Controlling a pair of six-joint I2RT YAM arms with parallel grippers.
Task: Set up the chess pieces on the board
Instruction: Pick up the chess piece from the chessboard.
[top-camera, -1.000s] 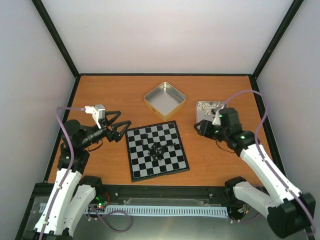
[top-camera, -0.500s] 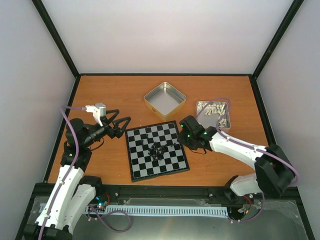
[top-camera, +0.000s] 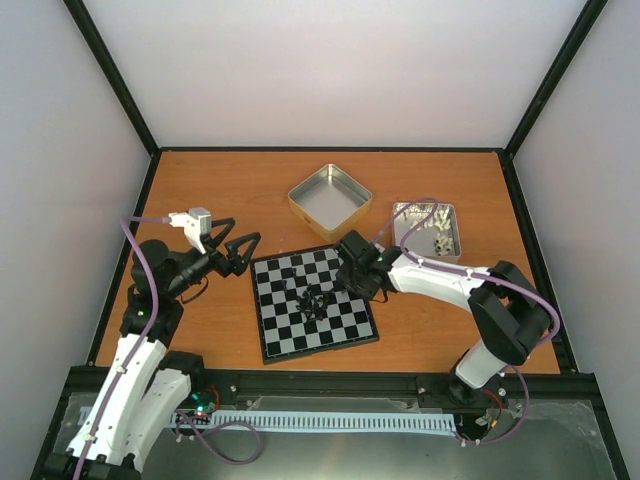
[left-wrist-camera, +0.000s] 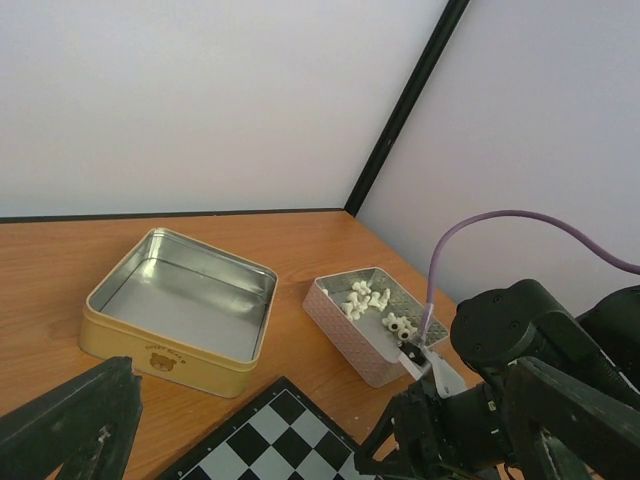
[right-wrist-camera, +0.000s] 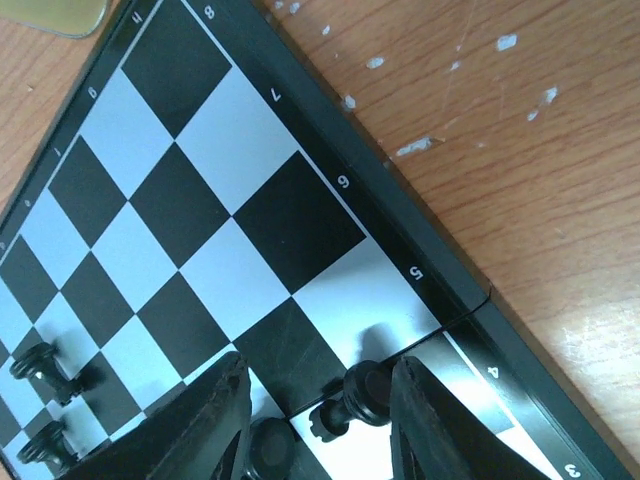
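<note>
While near board (right-wrist-camera: 250, 200) rim, right claw (right-wrist-camera: 316, 428).

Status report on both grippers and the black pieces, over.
Left gripper open, beside the board. Right gripper open, fingers astride one black piece near the board edge. Another piece crowds the gap.

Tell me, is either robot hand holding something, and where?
Nothing clearly. The right gripper straddles a tiny black chess piece; the left gripper is open, empty.
</note>
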